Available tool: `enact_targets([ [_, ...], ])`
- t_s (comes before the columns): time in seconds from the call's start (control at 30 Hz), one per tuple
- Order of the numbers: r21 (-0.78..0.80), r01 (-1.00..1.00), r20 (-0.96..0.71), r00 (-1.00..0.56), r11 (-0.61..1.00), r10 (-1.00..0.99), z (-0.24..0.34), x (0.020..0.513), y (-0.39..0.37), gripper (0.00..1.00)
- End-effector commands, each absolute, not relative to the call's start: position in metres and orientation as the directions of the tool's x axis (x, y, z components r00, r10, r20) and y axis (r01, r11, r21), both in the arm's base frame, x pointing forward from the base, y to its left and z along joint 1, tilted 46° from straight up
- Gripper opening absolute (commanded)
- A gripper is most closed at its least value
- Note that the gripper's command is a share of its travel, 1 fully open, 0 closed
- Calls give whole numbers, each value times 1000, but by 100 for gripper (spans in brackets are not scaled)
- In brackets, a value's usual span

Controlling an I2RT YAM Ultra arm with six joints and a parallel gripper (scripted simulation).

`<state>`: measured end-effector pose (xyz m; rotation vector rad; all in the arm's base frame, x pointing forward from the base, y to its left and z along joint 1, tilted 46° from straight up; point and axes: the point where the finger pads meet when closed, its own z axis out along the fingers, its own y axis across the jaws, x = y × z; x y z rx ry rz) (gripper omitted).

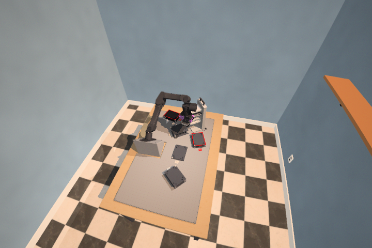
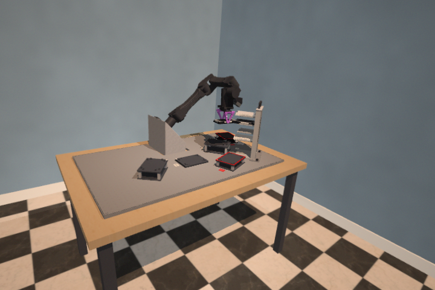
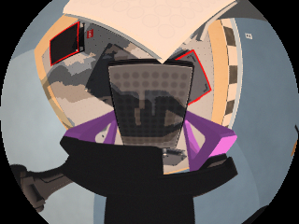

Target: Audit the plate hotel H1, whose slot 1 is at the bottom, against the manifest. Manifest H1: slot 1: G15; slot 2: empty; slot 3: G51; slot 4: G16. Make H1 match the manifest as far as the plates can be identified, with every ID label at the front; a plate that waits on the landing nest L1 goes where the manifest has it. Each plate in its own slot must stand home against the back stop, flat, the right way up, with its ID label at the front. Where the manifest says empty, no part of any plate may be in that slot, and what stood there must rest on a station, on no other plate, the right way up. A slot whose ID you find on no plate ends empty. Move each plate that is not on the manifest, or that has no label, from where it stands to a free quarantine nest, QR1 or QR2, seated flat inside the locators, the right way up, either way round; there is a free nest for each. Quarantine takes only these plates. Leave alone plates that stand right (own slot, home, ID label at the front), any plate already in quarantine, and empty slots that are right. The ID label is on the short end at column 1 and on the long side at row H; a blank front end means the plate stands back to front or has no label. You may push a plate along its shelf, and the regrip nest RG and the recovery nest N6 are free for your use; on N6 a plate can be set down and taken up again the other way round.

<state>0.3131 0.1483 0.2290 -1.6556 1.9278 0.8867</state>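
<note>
My gripper (image 2: 227, 116) has its purple fingers spread wide across a dark plate (image 3: 149, 108), pinching it by its sides. I see it held level in the air, just in front of the hotel (image 2: 258, 130) at about the height of an upper shelf. The plate's top is grey with a grid of wells; I can't read any label. The hotel's top slot holds a white plate (image 2: 244, 113); the lower shelves are too small to sort out. Below, a red-rimmed nest (image 2: 229, 159) sits beside the hotel post, another (image 1: 171, 115) lies farther back.
</note>
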Motion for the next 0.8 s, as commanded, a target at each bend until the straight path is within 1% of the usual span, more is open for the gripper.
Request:
enact_targets([
  [0.0,158,-986,-705,-82,-44,-705,233,326,141,86],
  [0.47,-76,-960,-718,239,-268,-653,220,371,137,86],
  [0.53,-76,-960,-718,239,-268,-653,220,371,137,86],
  [0.77,-192,-909,-696,392,-371,-601,214,393,136,86],
])
